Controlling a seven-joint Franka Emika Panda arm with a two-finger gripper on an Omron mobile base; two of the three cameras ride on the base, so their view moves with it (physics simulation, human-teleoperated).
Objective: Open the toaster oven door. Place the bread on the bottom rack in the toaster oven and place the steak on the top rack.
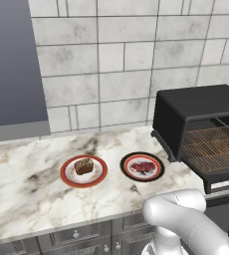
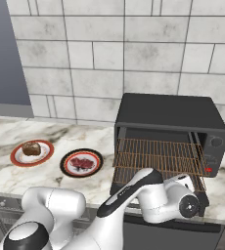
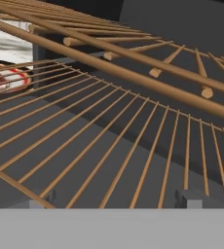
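Gripper (image 3: 114, 200) (jaws wide) beside bottom rack (image 3: 109, 160)

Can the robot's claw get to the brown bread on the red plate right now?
Probably yes. The chunky brown bread lies uncovered on its red-rimmed plate on the marble counter, nothing around it. The open claw is over at the black toaster oven's racks, so the arm must swing left first.

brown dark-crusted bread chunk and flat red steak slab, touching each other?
Apart. The left base view shows bread and steak on separate plates with bare counter between.

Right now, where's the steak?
The steak sits on the black-rimmed plate on the counter, between the bread's red-rimmed plate and the open toaster oven.
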